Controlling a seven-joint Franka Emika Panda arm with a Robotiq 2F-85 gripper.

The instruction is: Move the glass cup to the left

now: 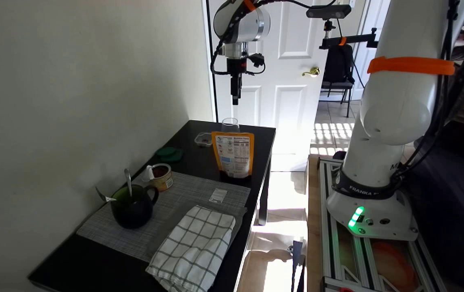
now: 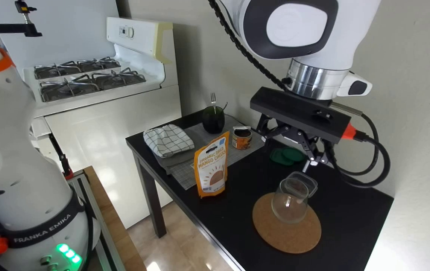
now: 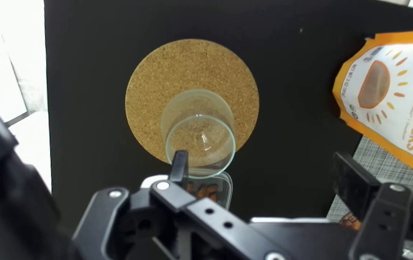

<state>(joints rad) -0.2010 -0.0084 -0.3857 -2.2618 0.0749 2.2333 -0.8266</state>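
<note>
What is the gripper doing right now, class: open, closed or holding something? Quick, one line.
Gripper: open, holding nothing; the glass cup stands clear of it on the round cork mat.

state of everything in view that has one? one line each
Gripper: open, holding nothing.
Glass cup: upright on the cork mat, looks empty.
Orange packet: standing upright; opened or sealed, unclear.
Plastic container: brown pieces inside; lid unclear.
Dark mug: upright, cutlery in it.
Small can: upright, open.
Checked cloth: folded.
Base lights: lit green.
</note>
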